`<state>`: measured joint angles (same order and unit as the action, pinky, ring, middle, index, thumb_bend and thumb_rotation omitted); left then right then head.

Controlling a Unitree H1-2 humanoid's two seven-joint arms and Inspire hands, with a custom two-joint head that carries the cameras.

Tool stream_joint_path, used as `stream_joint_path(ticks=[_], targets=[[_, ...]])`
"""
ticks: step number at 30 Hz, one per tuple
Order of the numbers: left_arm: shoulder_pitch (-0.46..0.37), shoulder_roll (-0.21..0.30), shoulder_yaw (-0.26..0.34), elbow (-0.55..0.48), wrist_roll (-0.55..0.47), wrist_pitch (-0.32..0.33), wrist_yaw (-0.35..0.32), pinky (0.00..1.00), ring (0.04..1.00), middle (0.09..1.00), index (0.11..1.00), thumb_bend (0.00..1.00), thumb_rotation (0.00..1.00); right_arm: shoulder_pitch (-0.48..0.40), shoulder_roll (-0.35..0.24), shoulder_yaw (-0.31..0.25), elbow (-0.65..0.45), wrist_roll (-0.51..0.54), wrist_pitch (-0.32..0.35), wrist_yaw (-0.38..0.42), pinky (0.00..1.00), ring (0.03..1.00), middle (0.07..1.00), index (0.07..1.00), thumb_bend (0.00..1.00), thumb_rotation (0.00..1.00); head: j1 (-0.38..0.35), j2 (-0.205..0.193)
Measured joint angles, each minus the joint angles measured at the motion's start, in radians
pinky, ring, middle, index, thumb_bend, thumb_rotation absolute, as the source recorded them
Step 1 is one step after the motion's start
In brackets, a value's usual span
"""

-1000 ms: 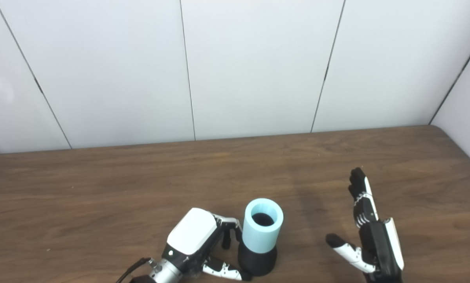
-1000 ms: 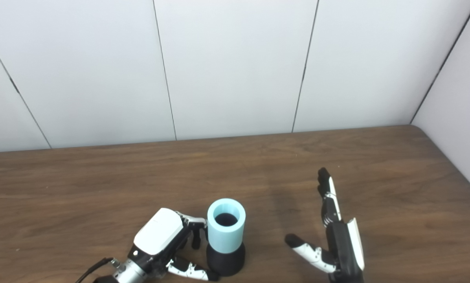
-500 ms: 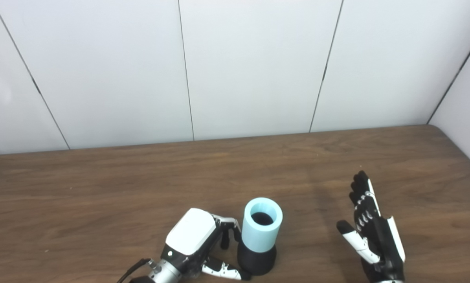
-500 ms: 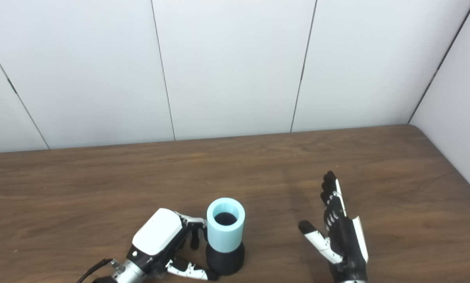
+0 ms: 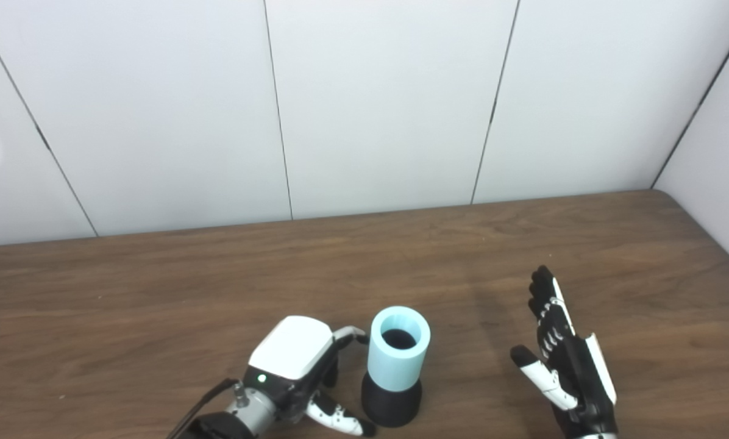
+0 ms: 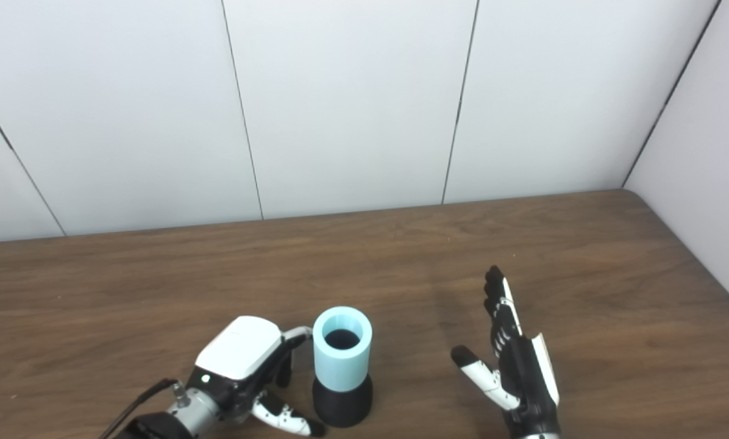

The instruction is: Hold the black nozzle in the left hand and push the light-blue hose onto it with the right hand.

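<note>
1. Hose, light blue and short, stands up straight on the black nozzle. Both are low in the middle of the picture, on the brown table.
2. It looks like the hose is already sitting on the nozzle, so the pushing step seems done or almost done. I cannot tell how far down it has gone.
3. The left hand is at the lower left, just beside the nozzle. Its fingers are curled loosely near the black base, but I cannot tell if they touch or hold it.
4. The right hand is at the lower right, well apart from the hose. It is spread wide and holds nothing.
5. Next, the left hand would need a firm hold on the nozzle if the hose needs one more push down.
</note>
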<state>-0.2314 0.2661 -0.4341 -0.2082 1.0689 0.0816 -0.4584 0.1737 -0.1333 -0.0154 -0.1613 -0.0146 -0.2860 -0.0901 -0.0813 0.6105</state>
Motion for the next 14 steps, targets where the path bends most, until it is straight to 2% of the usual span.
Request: stream_joint_path(ticks=[6, 9, 12, 14], targets=[[0.006, 0.043, 0.119, -0.029, -0.056, 0.086, -0.127, 0.84, 0.919, 0.927, 0.908, 1.0, 0.17, 0.001, -0.001, -0.007, -0.001, 0.005, 0.006, 0.032, 1.0, 1.0, 1.0, 1.0, 0.91, 0.68, 0.003, 0.0], [0.02, 0.074, 0.186, -0.045, -0.097, 0.145, -0.169, 0.86, 0.934, 0.941, 0.916, 1.0, 0.12, 0.003, -0.001, -0.015, -0.001, 0.003, 0.011, 0.041, 1.0, 1.0, 1.0, 1.0, 0.92, 0.68, 0.003, -0.002], [0.054, 0.095, 0.279, -0.053, -0.16, 0.196, -0.165, 0.83, 0.925, 0.932, 0.914, 1.0, 0.1, 0.006, -0.001, -0.024, -0.001, 0.004, 0.017, 0.051, 1.0, 1.0, 1.0, 1.0, 0.89, 0.69, 0.003, -0.003], [0.074, 0.114, 0.323, -0.057, -0.206, 0.215, -0.143, 0.77, 0.895, 0.912, 0.907, 0.97, 0.1, 0.006, -0.003, -0.029, -0.001, -0.006, 0.029, 0.052, 1.0, 1.0, 1.0, 1.0, 0.79, 0.71, 0.008, -0.009]])
